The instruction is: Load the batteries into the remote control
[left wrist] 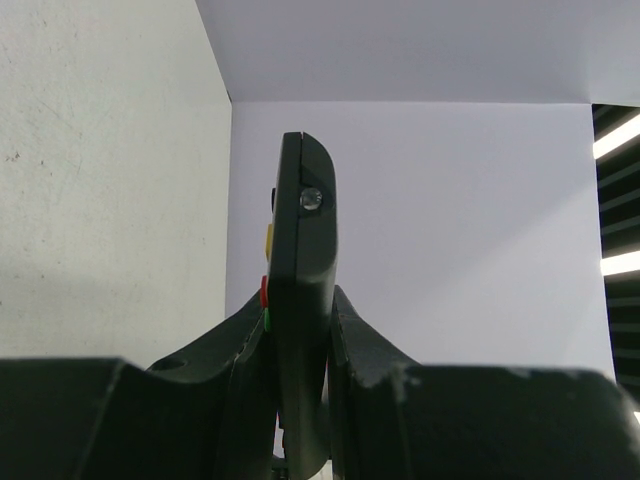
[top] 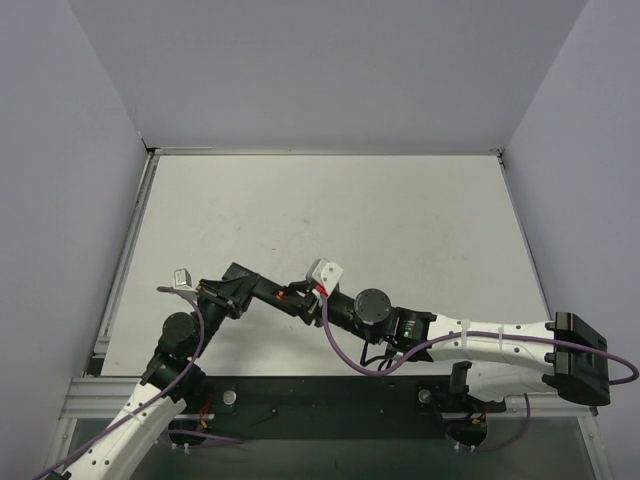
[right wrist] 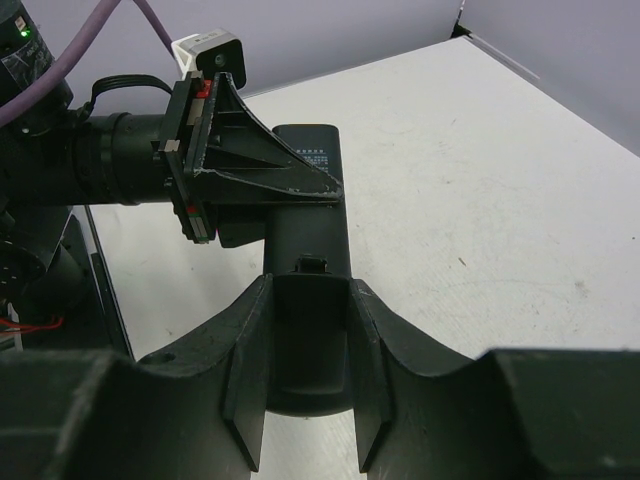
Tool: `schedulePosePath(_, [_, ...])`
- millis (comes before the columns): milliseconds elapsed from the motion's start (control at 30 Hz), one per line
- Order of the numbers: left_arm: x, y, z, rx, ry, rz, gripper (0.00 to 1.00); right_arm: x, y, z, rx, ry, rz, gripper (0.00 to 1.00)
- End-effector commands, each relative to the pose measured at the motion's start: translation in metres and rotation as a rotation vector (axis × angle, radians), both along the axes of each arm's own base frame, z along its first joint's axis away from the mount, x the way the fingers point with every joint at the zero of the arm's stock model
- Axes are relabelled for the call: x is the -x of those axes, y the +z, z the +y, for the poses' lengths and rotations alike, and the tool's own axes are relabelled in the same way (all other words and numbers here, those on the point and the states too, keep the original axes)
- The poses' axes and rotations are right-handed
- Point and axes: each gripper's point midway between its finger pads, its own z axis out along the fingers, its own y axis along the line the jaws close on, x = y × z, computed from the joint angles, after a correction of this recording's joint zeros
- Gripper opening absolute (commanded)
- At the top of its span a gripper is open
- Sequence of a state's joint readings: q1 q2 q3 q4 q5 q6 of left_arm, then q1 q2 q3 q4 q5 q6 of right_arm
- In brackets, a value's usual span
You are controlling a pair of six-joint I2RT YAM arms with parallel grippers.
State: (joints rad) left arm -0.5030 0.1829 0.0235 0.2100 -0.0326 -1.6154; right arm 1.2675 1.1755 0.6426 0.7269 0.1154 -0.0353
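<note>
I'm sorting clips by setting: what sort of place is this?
Probably a robot lab test cell: a bare white table, plain walls around it, and two arms mounted on a metal rail.

Arms angled inward; left pincer (left wrist: 298, 305), right pincer (right wrist: 308, 295) clamped, tips facing

Black remote control (left wrist: 303, 260) w/ red, green, yellow btns (left wrist: 265, 293); white table (top: 330, 205).

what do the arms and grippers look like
Both arms have white link shells, as on the right arm, with black round joints and a purple cable looping along each. Each wrist carries a small white camera block. The left gripper and right gripper are matte black, with wedge-shaped fingers, scuffed at the edges.
</note>
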Motion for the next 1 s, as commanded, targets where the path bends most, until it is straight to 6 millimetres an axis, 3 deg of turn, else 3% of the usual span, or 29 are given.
schedulePosePath(0, [0.006,0.011,-0.002,0.083,-0.028,-0.064,0.00,-0.006,0.018,0.003,-0.047,-0.014,-0.013,0.00])
schedulePosePath(367, [0.006,0.012,0.000,0.089,-0.022,-0.073,0.00,-0.002,-0.019,-0.004,0.053,-0.009,0.088,0.00])
schedulePosePath(700, [0.006,0.015,-0.003,0.081,-0.033,-0.091,0.00,-0.008,-0.027,0.000,0.057,0.003,0.164,0.16])
schedulePosePath(967, [0.005,0.014,-0.004,0.075,-0.035,-0.090,0.00,-0.001,-0.029,0.008,0.074,0.060,0.177,0.17])
